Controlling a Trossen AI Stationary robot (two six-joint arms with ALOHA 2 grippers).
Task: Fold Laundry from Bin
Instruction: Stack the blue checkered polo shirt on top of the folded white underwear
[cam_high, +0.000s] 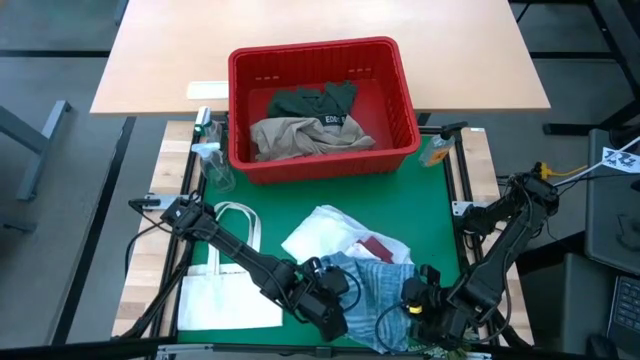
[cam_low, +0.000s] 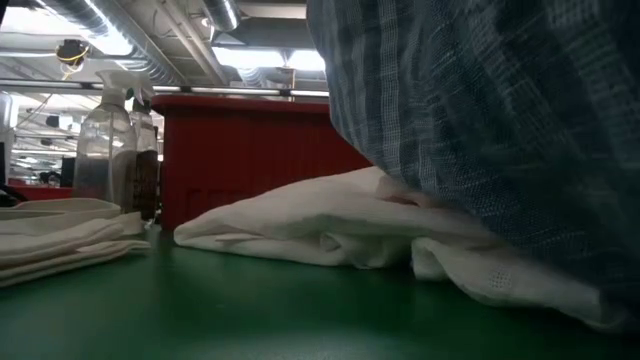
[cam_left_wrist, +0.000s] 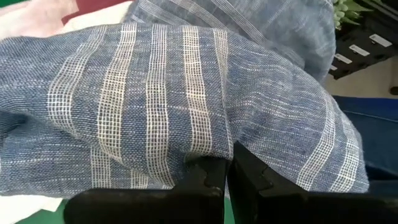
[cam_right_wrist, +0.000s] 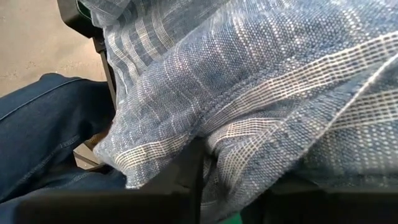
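Two garments lie in the red bin (cam_high: 320, 105), three on the counter (cam_high: 300, 200). Left fingers (cam_left_wrist: 205, 180) pinch the striped cloth (cam_high: 375, 285) at the near edge. Right fingers' (cam_right_wrist: 186, 174) state: slightly open.

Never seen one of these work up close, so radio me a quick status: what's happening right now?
Left gripper shut on striped cloth. Right gripper at the same cloth, slightly open, grip unclear. Two garments in red bin. White cloth underneath.

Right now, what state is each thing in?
Striped garment: bunched, off the bin, gripped.
Left gripper: shut on it.
Right gripper: at it.
White cloth: crumpled on the mat.
Bin: holds tan and green garments.
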